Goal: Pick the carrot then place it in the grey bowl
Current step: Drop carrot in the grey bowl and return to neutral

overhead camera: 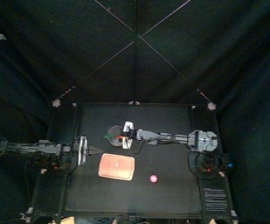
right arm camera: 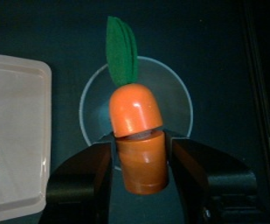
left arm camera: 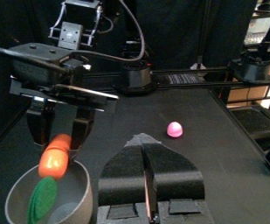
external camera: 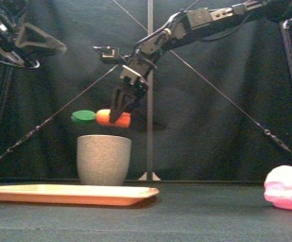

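Note:
My right gripper [external camera: 120, 104] is shut on an orange carrot [external camera: 112, 117], whose green leaf [external camera: 82, 116] points left. It holds the carrot just above the rim of the tall grey speckled cup [external camera: 105, 159]. In the right wrist view the carrot [right arm camera: 137, 131] lies between the jaws of that gripper [right arm camera: 143, 171], directly over the cup's mouth [right arm camera: 172, 87]. From the front view the carrot [left arm camera: 55, 157] is roughly level with its leaf above the cup [left arm camera: 72, 197]. In the top view the cup [overhead camera: 114, 136] stands left of centre. The left gripper [left arm camera: 148, 153] is shut and empty, resting near the cup.
A flat pink tray [overhead camera: 117, 166] lies in front of the cup, toward the table's front. A small pink toy [overhead camera: 155, 178] sits to the tray's right, also seen low at the right in the front view [external camera: 287, 186]. The left arm [overhead camera: 38, 147] rests along the table's left side.

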Robot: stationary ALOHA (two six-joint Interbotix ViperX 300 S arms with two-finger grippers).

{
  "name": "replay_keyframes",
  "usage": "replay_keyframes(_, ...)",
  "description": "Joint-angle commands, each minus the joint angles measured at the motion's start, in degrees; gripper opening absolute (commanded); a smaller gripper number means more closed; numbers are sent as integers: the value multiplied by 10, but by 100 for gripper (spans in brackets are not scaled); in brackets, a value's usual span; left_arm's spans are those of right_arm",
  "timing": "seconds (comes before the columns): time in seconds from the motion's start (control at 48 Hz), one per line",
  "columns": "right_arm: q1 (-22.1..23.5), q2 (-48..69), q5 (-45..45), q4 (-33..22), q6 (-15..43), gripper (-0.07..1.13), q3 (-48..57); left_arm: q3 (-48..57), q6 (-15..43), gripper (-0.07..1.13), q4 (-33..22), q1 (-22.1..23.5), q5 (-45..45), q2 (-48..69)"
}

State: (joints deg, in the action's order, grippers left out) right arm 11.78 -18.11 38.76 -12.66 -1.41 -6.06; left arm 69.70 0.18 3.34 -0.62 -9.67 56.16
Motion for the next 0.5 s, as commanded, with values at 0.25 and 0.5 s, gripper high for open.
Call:
replay_keyframes(0.25, 6, 12, -11, -11, -3, 89, -4, -9, 0, -3, 0, 0, 0, 1)
replay_keyframes(0.5, 7, 48, 5, -26, 4, 89, -1, -9, 0, -3, 0, -1, -1, 1)
